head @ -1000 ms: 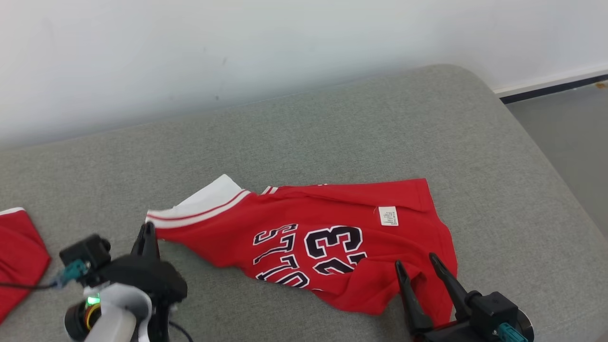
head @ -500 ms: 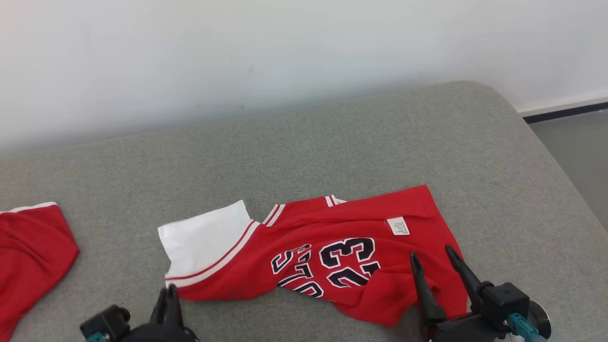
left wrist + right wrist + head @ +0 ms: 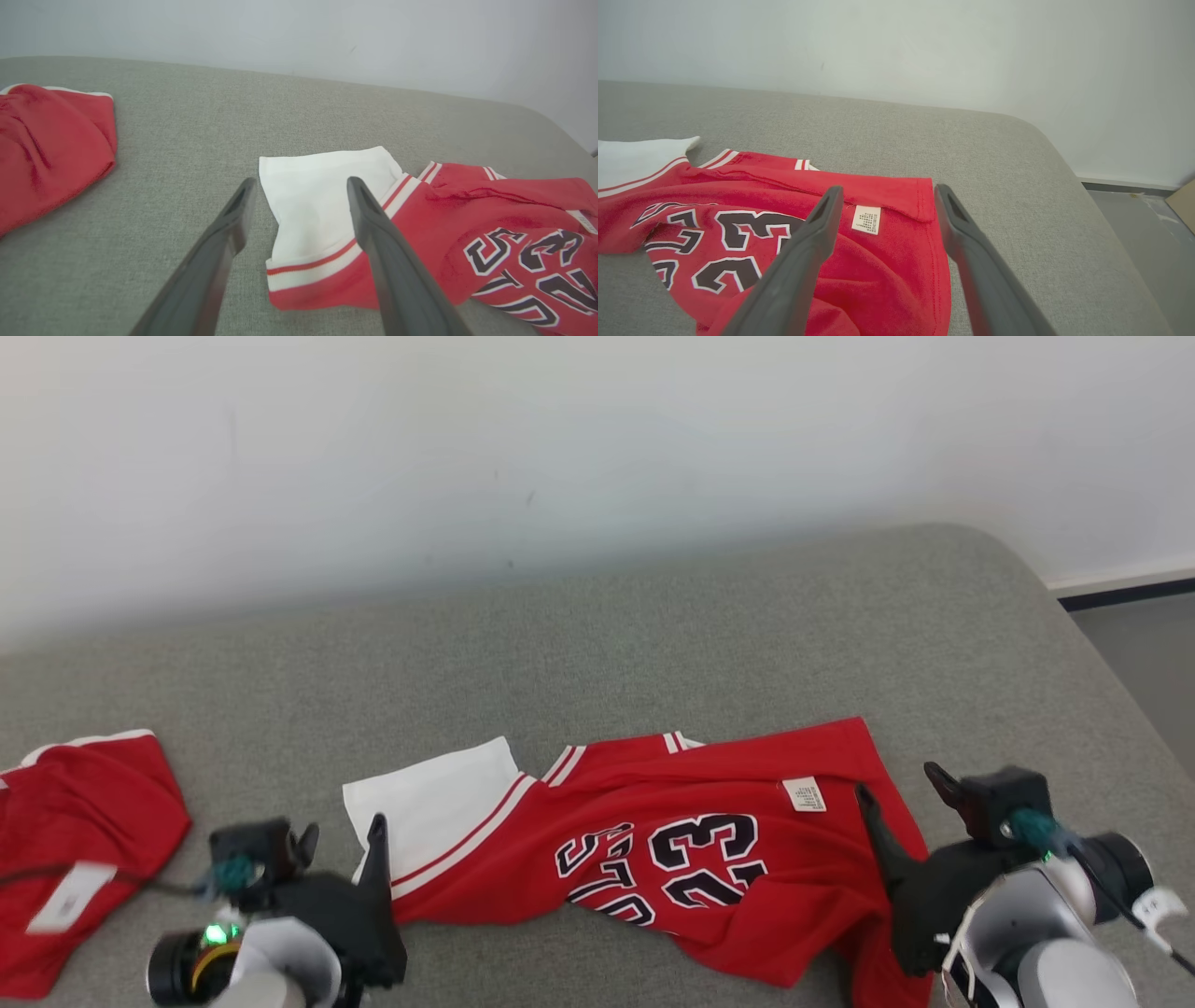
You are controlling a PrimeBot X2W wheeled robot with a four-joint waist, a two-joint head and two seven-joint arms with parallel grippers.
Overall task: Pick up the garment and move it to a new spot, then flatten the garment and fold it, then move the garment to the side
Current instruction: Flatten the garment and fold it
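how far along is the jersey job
Done, it seems: the jersey lies on the cushion, so the move to a new spot looks finished. In hand: flattening. The left claw and right claw are open at its two ends, gripping nothing, and the cloth is rumpled, bunched near the right claw. Left: smooth it, fold it, move it aside.

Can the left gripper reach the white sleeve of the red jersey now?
Probably yes: the left gripper is open, the white sleeve lies flat on the grey cushion just ahead of it, and nothing lies between them.
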